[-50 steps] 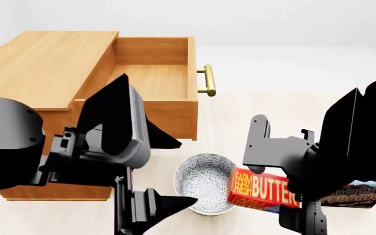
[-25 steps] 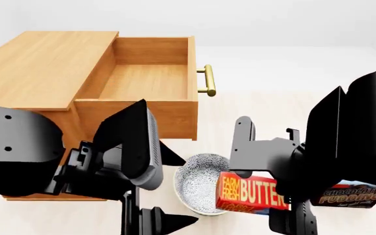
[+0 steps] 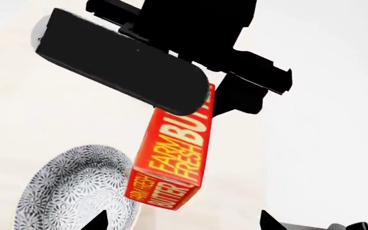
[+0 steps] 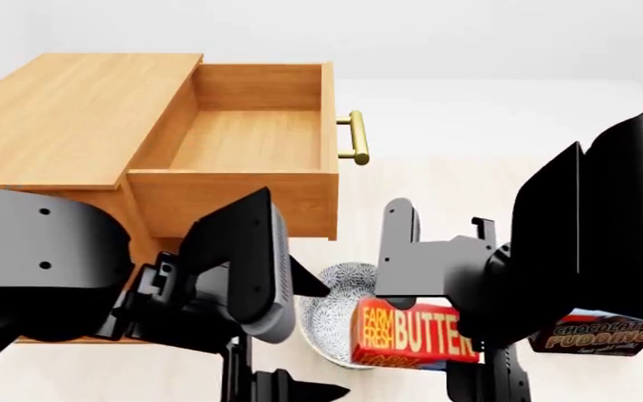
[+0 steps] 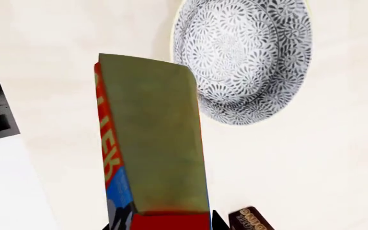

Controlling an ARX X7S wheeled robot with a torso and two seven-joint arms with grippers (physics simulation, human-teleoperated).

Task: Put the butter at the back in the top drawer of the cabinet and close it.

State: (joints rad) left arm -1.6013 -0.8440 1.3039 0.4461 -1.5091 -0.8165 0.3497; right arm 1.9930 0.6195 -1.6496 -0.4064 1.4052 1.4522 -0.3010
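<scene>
While the right gripper (image 4: pixel 439 310) clamps the butter (image 4: pixel 417 332) off the floor, head view shows the box held lengthwise, label facing the camera, overlapping the near-right edge of the patterned bowl (image 4: pixel 333 322) from this angle. Cabinet (image 4: pixel 64 126) sits at left, top drawer (image 4: pixel 257 138) pulled open to the right, interior bare wood, brass handle (image 4: pixel 355 138) on its front. Butter is below and in front of the open drawer, well apart from it. Chocolate pudding box (image 4: pixel 595 333) lies on the floor at far right, partly hidden behind the right arm. Left gripper (image 4: pixel 260 381) hangs low at the bottom edge, in front of the cabinet, nothing between its fingers; jaw gap not readable here. Left wrist view: butter (image 3: pixel 171 158) seen end-on and tilted, "FARM FRESH BUTTER" lettering legible, a black finger (image 3: pixel 123 69) of the right gripper pressed across its upper part; bowl (image 3: pixel 75 189) just beside it below. Two dark fingertips (image 3: pixel 97 223) of the left gripper show spread apart at the frame edge, so released and empty. Right wrist view: butter (image 5: pixel 149 139) fills the centre, its plain olive-coloured face toward the camera, red and blue edge at one side, gripped at the near end; bowl (image 5: pixel 245 60) on the floor beyond it, a corner of the pudding box (image 5: pixel 251 219) near the edge.
</scene>
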